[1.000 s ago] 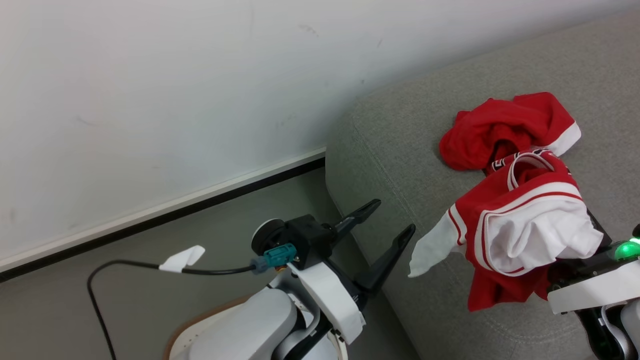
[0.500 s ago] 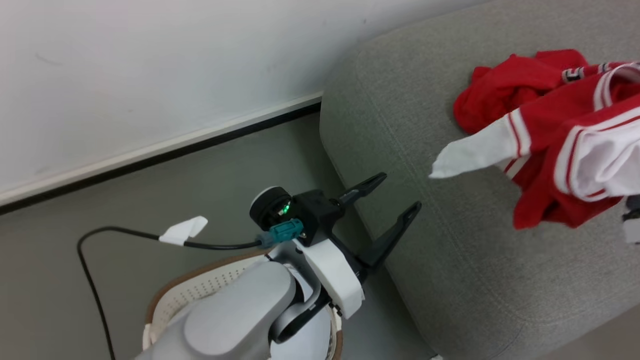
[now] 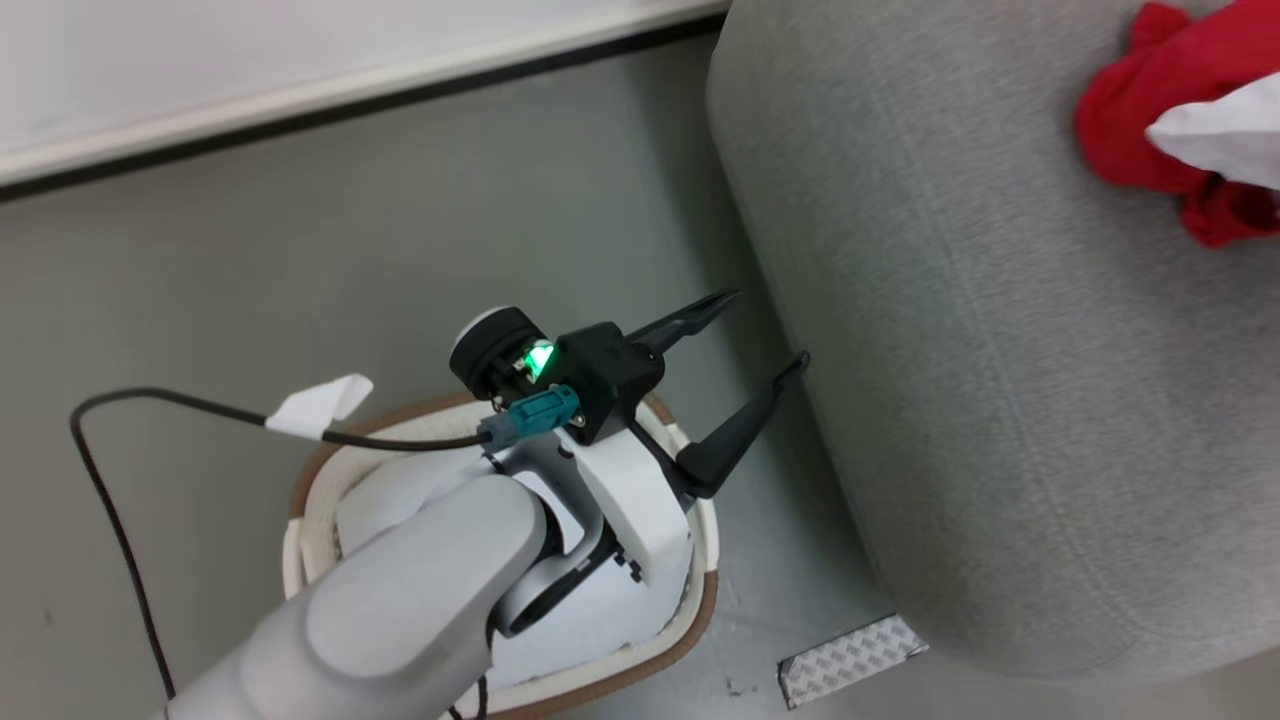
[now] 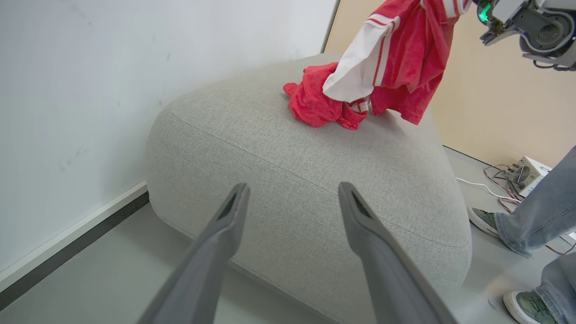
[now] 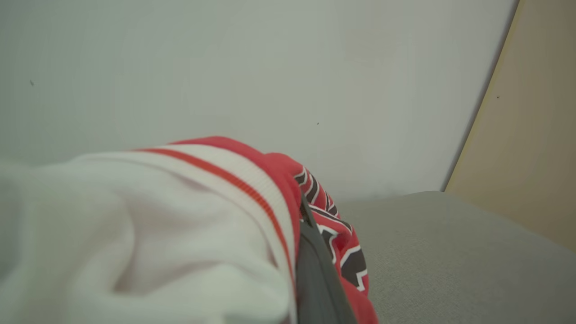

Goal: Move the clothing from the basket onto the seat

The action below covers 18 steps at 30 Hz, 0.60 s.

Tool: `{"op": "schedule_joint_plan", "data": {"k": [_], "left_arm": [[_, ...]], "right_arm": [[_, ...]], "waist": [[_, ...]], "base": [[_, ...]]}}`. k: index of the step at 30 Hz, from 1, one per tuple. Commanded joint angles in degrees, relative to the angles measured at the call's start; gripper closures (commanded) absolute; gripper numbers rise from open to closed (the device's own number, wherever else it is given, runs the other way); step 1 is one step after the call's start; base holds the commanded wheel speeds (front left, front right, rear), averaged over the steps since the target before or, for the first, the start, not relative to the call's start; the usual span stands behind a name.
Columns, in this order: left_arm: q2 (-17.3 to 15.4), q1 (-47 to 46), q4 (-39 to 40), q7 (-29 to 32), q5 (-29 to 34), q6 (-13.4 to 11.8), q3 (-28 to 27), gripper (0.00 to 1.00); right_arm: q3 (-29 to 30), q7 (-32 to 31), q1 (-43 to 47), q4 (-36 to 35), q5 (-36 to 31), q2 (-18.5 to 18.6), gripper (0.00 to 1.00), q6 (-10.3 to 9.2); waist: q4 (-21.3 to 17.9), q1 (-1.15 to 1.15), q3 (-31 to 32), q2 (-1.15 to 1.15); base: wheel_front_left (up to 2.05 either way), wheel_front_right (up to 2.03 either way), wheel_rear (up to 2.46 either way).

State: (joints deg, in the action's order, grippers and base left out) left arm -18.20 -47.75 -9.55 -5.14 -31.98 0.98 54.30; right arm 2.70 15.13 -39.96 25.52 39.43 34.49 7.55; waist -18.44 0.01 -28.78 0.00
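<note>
Grey seat (image 3: 1000, 350): broad fabric cushion, my landmark
Left gripper (image 3: 768, 326): my fingers are spread wide and hold nothing, in the air just beside the seat's edge
Right gripper (image 5: 300, 211): my fingers are pinched on the red-and-white jersey (image 4: 396, 54), raised above the seat
Hem: hangs low over the seat; I cannot tell whether it touches
Red garment (image 4: 315, 103): crumpled on the seat top, beneath the hanging jersey
Basket (image 3: 690, 620): on the floor just beside the seat, under my left arm

Crumpled red clothing (image 4: 315, 105) lies on the grey seat (image 4: 270, 135); the basket (image 3: 704, 592) stands on the floor (image 3: 300, 250).
</note>
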Motion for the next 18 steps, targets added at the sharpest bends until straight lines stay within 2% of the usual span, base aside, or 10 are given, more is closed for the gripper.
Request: {"op": "schedule_joint_plan", "data": {"k": [1,3,8,14,17,18], "left_arm": [[-0.72,-0.73,0.39,0.18,0.7,-0.15,-0.14,0.0],[-0.84,-1.19,0.81,0.43,0.88,-0.25,-0.14,0.0],[-0.62,-2.09,0.97,0.15,1.21,-0.39,-0.3,0.0],[0.22,-1.42,-0.32,-1.3,0.11,-0.3,-0.31,0.0],[0.59,-1.09,-1.08,-2.07,-0.35,-0.38,-0.49,0.0],[0.73,-1.05,-1.33,-2.27,-0.43,-0.39,-0.53,0.0]], "right_arm": [[-0.09,-0.29,-2.1,2.69,0.01,0.26,1.0,-0.13],[-0.83,-1.31,-4.22,6.97,0.04,0.6,1.0,-0.13],[-6.0,-9.45,-8.52,16.97,0.49,1.49,1.0,-0.13],[-12.74,-19.48,-11.07,24.36,1.5,1.93,1.0,-0.13],[-15.87,-24.2,-11.74,25.47,3.05,2.2,1.0,-0.13],[-16.7,-24.91,-11.74,25.6,3.58,2.48,0.91,-0.13]], "waist": [[1.88,-0.01,-3.05,0.0],[2.57,-0.01,-4.29,0.0],[4.45,-0.01,-5.99,0.0],[5.83,-0.01,-5.08,0.0],[6.17,-0.01,-4.25,0.0],[6.25,-0.01,-3.94,0.0]], "base": [[0.0,0.0,0.0],[0.0,0.0,0.0],[0.0,0.0,0.0],[0.0,0.0,0.0],[0.0,0.0,0.0],[0.0,0.0,0.0]]}}
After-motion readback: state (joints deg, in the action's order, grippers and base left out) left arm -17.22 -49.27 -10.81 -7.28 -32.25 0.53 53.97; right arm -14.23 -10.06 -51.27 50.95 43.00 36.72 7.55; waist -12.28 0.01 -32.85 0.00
